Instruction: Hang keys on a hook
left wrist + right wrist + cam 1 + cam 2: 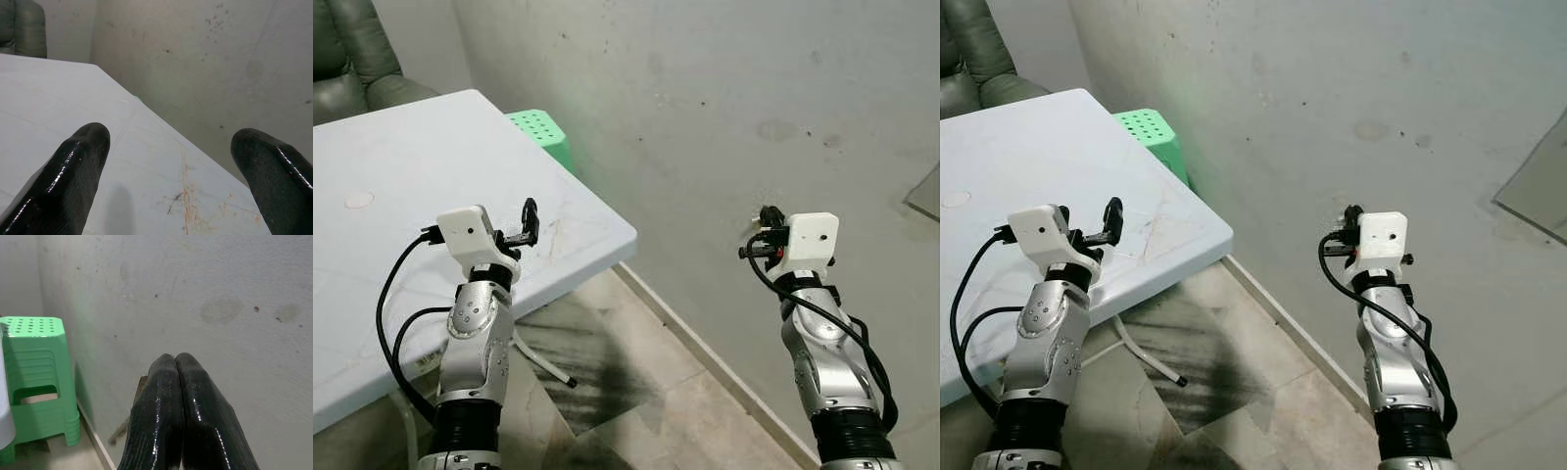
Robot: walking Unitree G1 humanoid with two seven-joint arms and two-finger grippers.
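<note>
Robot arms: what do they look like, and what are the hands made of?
Both arms are shiny silver metal with round screws and black ribbed cuffs lower down. Black cables loop alongside each one. Every wrist carries a white boxy camera block. The left gripper and the right gripper each have two long, glossy black fingers with rounded tips.

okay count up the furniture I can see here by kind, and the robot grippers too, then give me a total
Tables: 1, the white table
Stools: 1, the green stool
Armchairs: 1, the dark armchair
Grippers: 2, the left gripper open, the right gripper shut
Total: 5
</note>
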